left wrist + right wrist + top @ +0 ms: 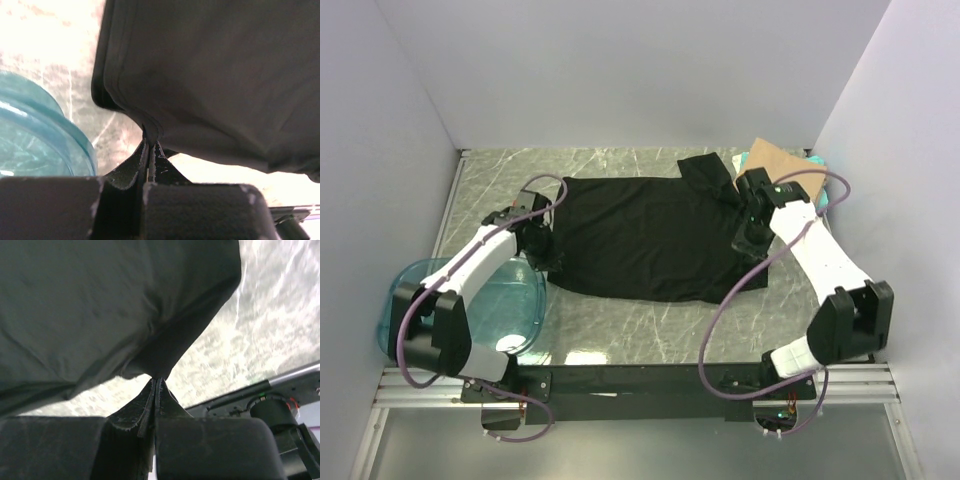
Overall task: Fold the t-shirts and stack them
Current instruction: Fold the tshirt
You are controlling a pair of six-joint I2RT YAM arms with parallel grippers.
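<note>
Black t-shirt (650,240) is lying spread on the table (610,165). Your left gripper (151,145) and right gripper (157,382) are each pinching its edge, clamped tight.

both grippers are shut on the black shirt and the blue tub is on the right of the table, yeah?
No: the blue tub is on the left of the table, as the top external view shows. The left gripper and right gripper are shut on the black shirt.

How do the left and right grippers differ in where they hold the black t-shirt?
The left gripper pinches the black t-shirt at its left edge, beside the teal bin; the right gripper pinches its right edge, nearer the tan item. Both are shut on fabric.
</note>
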